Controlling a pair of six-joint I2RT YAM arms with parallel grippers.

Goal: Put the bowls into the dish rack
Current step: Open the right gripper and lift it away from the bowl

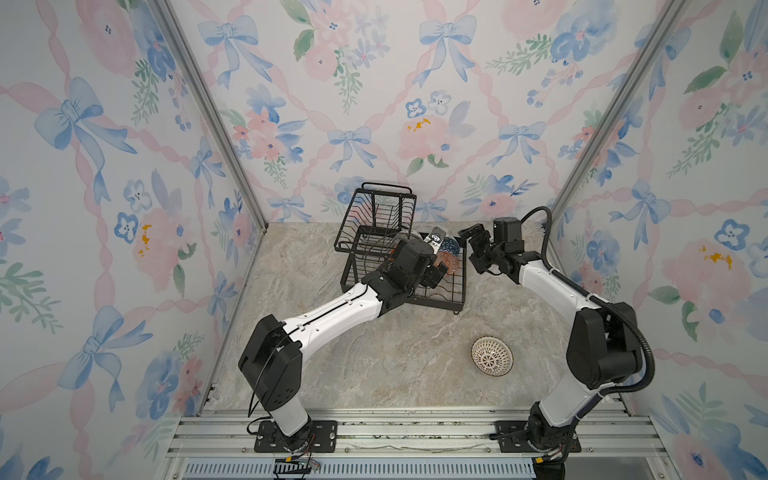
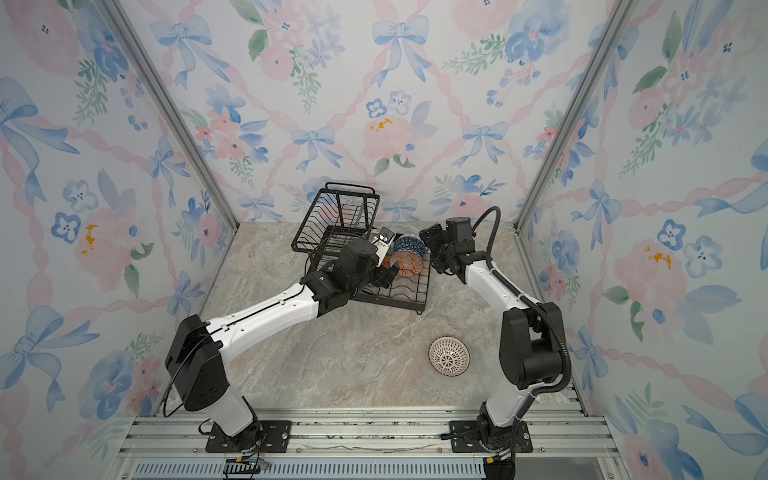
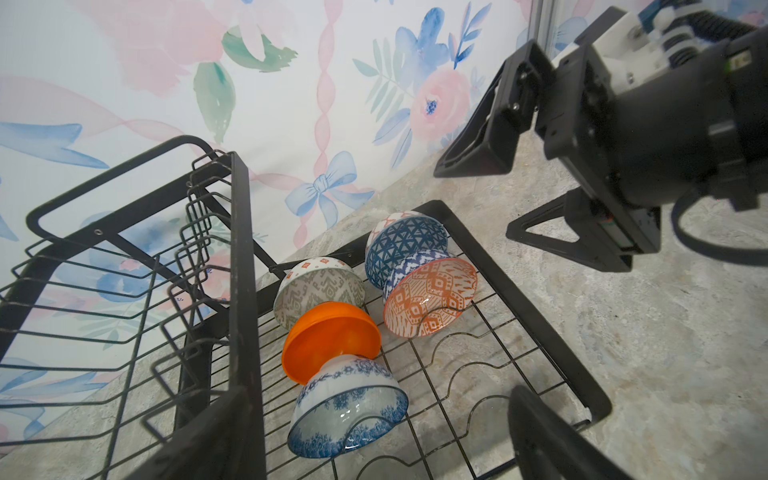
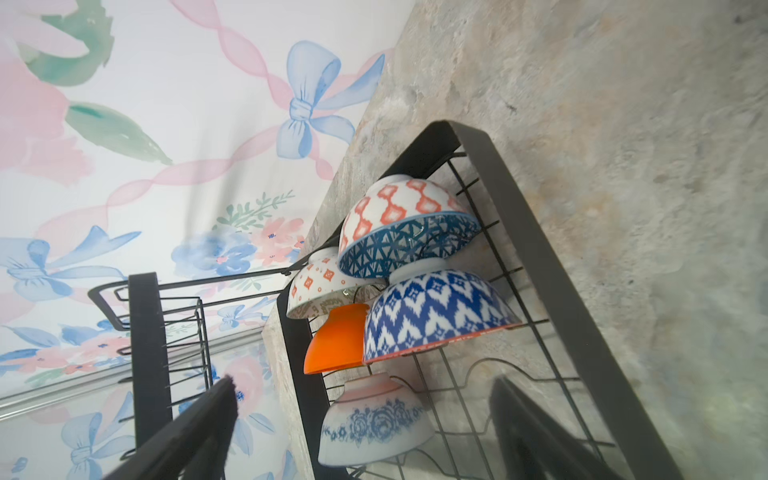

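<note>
The black wire dish rack (image 1: 371, 196) (image 2: 335, 192) stands at the back of the table. Its lower tray (image 3: 521, 289) (image 4: 536, 232) holds several bowls on their sides: pale green geometric (image 3: 320, 291), plain orange (image 3: 328, 340), blue-floral white (image 3: 349, 407), blue triangle-patterned (image 3: 405, 245) and orange-red patterned (image 3: 430, 297). A white bowl with dark lattice (image 1: 492, 356) (image 2: 449, 356) sits upright on the table, front right. My left gripper (image 1: 436, 274) (image 3: 374, 457) hovers open over the tray, above the blue-floral bowl. My right gripper (image 1: 471, 249) (image 4: 365, 457) is open just right of the rack, holding nothing.
The raised upper basket (image 3: 124, 266) with its handle is at the rack's left and has nothing in it. Floral walls close in on three sides. Marble tabletop (image 1: 374, 365) lies between the rack and the metal rails at the front.
</note>
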